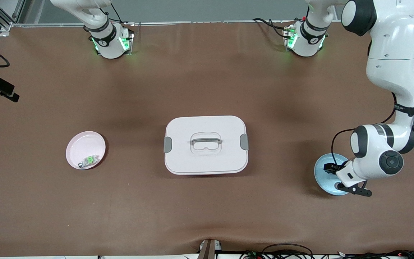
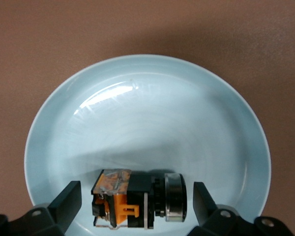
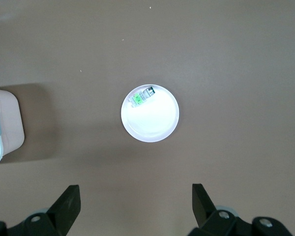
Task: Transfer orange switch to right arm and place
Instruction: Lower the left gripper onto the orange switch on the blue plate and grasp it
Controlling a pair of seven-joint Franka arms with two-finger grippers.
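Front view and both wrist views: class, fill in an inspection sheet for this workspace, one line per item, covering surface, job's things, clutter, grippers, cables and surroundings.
Surface: brown table, a ripple at its edge nearest the front camera.
Job's things: orange switch lies on its side in the pale blue dish, toward the left arm's end.
Clutter: pink dish holding a small silver-and-green part, toward the right arm's end; closed white box with grey latches at mid-table.
Grippers: left gripper open, low over the blue dish, straddling the switch; right gripper open, high over the table, waiting.
Cables: black cable at the left wrist; more at the table edges.
Surroundings: metal frame at one corner.
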